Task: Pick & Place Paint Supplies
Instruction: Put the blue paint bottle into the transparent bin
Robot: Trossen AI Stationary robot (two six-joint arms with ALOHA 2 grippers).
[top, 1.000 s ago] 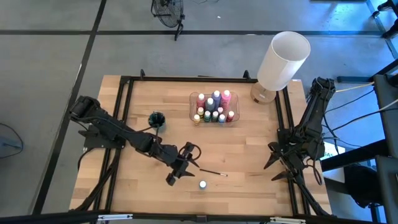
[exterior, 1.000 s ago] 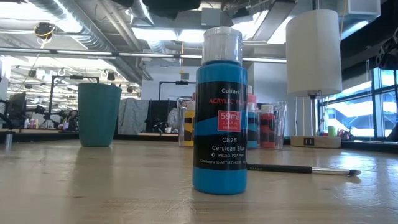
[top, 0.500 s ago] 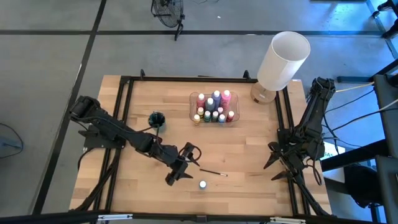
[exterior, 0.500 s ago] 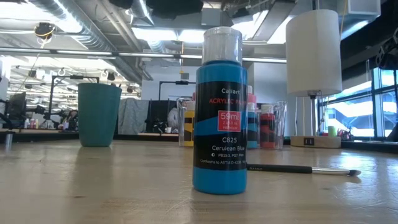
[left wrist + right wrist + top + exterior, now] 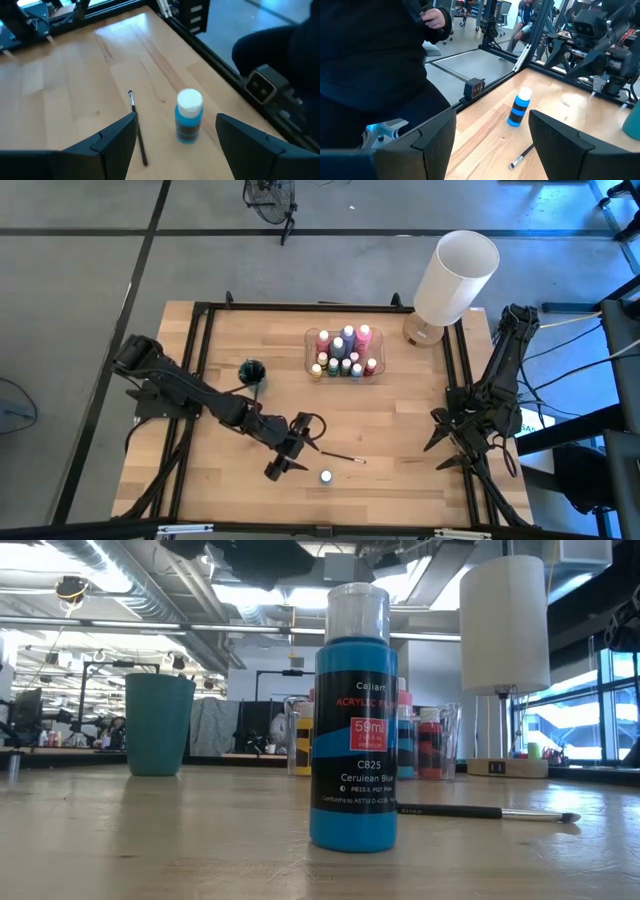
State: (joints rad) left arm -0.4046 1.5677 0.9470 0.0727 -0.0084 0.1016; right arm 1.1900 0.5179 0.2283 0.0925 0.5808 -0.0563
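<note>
— Where, then, the blue paint bottle (image 5: 326,476) against the left jaws (image 5: 283,458)?
— Upright on the desk (image 5: 400,430), white cap up, just ahead of those jaws and apart from them. Jaws spread wide, empty, hanging well above the wood.
— And the paintbrush (image 5: 340,456)?
— Flat on the desk, behind the bottle, light tip toward the right arm. Touching neither.
— Right jaws (image 5: 462,442)?
— Parked at the right edge of the desk, parted, holding nothing, well apart from bottle and brush.
— Anything else around?
— Clear tray (image 5: 345,352) packed with small paint bottles toward the back, teal cup (image 5: 253,372) to its left, big white lamp (image 5: 455,277) at the back right corner. Person in dark clothes (image 5: 375,60) beyond the desk's front edge.
— Anything in the way?
— Only the brush, lying just beside the bottle.
</note>
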